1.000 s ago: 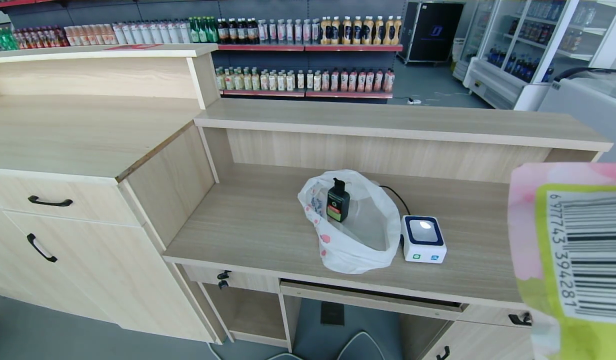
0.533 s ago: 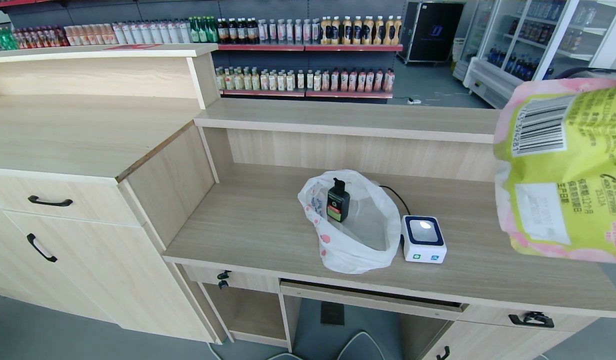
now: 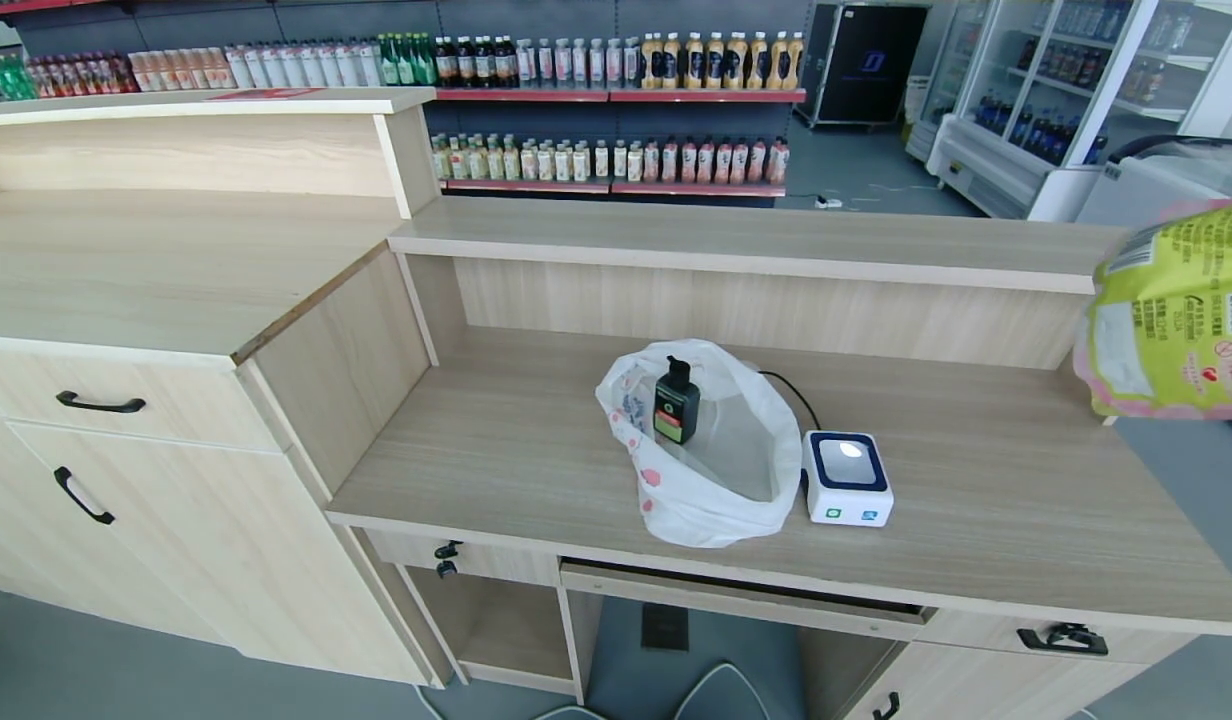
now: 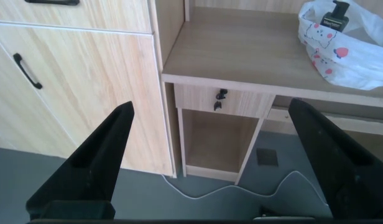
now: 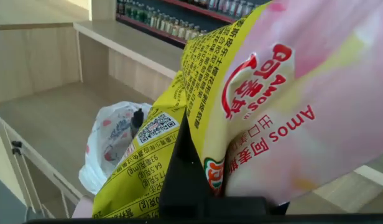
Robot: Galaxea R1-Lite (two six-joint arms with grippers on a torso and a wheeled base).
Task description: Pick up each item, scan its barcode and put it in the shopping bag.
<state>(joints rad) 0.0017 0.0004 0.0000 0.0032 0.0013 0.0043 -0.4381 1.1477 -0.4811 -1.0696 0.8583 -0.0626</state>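
A yellow-green and pink snack pouch (image 3: 1176, 315) hangs in the air over the counter's right end. My right gripper (image 5: 215, 171) is shut on it; one dark finger (image 5: 190, 165) presses its printed face (image 5: 260, 106), the other is hidden behind it. The white shopping bag (image 3: 711, 455) lies open on the counter's middle shelf with a dark pump bottle (image 3: 676, 405) standing in it. A white barcode scanner (image 3: 846, 478) sits just right of the bag, its window lit. My left gripper (image 4: 210, 165) is open and raised, in front of the counter's left side, holding nothing.
The wooden counter (image 3: 976, 480) has a raised back ledge (image 3: 776, 245) and a taller cabinet (image 3: 156, 270) on the left. A black cable (image 3: 791, 390) runs behind the scanner. Drink shelves and fridges stand behind. Bare shelf lies right of the scanner.
The pouch, close to the head camera at lower right a second ago, turned and moved away; it now looks smaller at the right edge. Bag, bottle and scanner are unmoved.
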